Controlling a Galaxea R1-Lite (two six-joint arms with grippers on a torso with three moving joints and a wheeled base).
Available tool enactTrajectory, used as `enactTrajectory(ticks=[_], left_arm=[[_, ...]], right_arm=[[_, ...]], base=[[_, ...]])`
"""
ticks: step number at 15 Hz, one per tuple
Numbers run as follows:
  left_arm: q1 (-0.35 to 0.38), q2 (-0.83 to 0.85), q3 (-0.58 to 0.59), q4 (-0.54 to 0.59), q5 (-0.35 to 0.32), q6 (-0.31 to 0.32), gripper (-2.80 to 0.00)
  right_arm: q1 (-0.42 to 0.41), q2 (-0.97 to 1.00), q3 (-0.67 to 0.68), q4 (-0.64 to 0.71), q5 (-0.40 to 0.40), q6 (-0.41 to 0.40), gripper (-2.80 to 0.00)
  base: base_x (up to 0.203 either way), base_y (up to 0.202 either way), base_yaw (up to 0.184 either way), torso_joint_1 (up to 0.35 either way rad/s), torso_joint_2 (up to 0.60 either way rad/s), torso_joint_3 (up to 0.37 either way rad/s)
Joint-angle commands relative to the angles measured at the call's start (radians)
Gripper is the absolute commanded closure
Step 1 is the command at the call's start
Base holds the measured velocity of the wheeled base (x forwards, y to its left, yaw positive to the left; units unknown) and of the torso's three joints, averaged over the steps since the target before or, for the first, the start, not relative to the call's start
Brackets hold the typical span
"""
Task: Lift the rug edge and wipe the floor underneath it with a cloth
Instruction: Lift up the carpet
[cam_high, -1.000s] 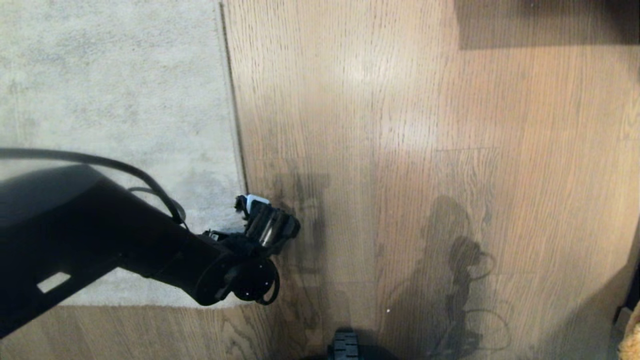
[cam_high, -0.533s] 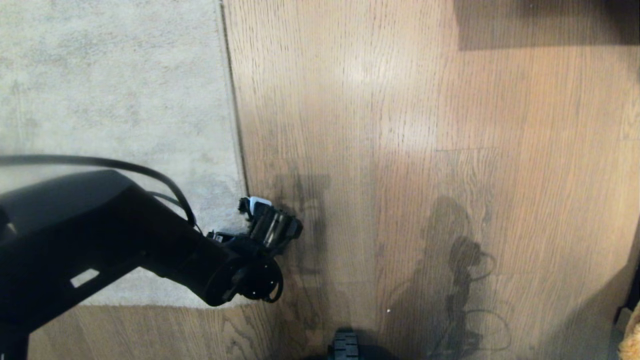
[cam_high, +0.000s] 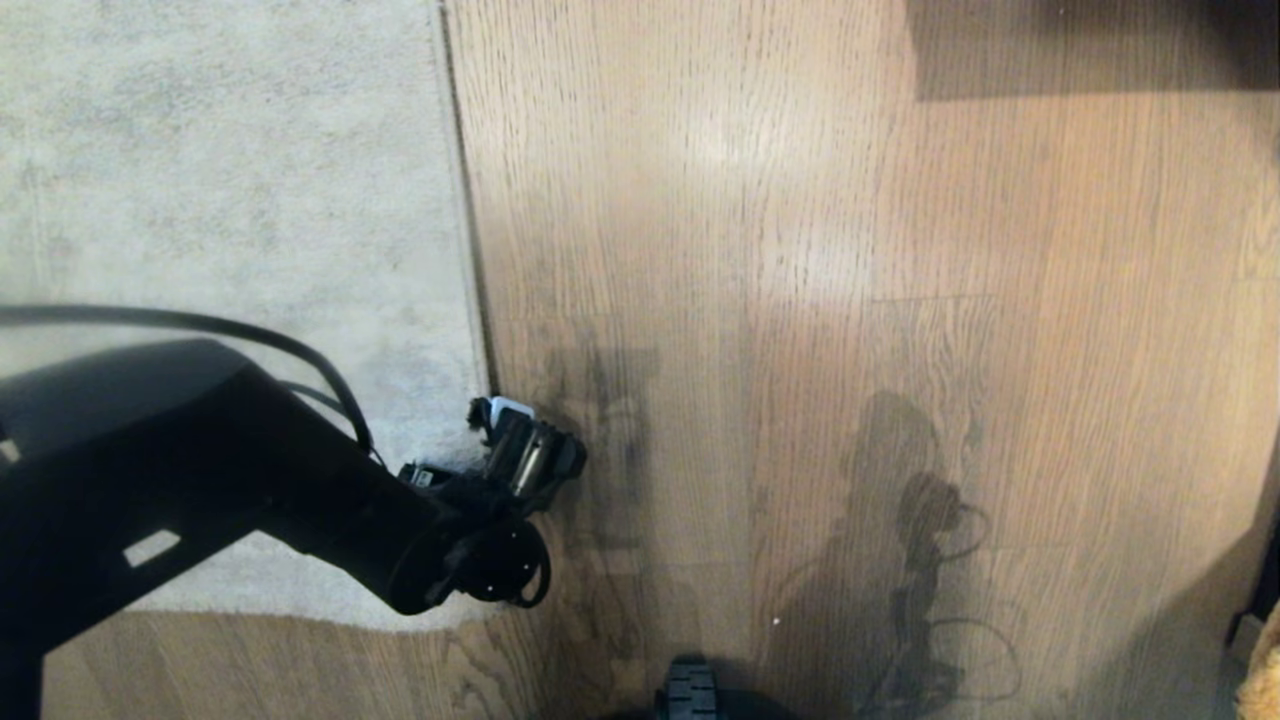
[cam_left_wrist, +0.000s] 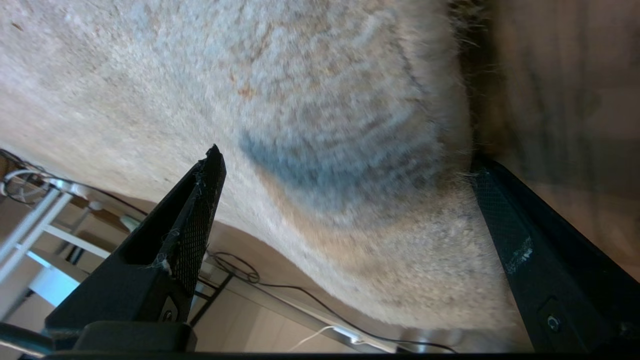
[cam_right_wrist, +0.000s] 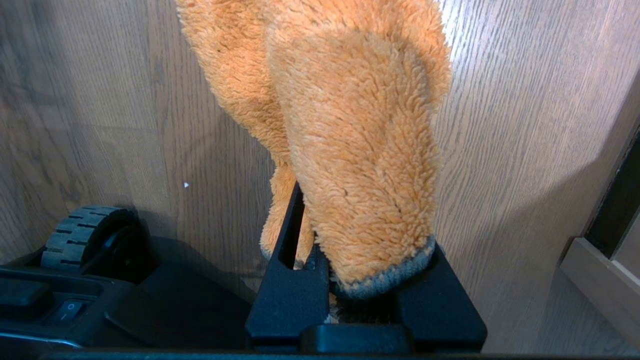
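Right now the left claw (cam_high: 520, 455), spread wide, straddles the rug edge (cam_high: 468, 250) — which runs straight away from the robot. Right claw (cam_right_wrist: 350, 280) pinches the cloth (cam_right_wrist: 350, 140) — off to the side.

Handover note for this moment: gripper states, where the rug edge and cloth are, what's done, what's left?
Left gripper: open, low at the rug edge near the rug's corner; one of the fingers is over the pile, the other on the floor side.
Right gripper: shut on the cloth, over bare floor.
Done: cloth in hand.
Left: grip and lift the edge, wipe underneath.
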Motion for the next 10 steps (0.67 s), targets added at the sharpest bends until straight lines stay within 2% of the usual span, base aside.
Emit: enactTrajectory(ticks=[1, 10], left_arm=[[0.010, -0.030, 0.017, 0.006, 0.011, 0.010, -2.80], [0.077, -0.116, 0.032, 0.000, 0.011, 0.111, -2.80]], right_arm=[[0.000, 0.001, 0.000, 0.000, 0.001, -0.001, 0.00], [0.000, 0.001, 0.000, 0.000, 0.001, -0.001, 0.00]], base=[[0.000, 0.000, 0.000, 0.000, 0.00, 0.000], [0.000, 0.000, 0.000, 0.000, 0.00, 0.000]])
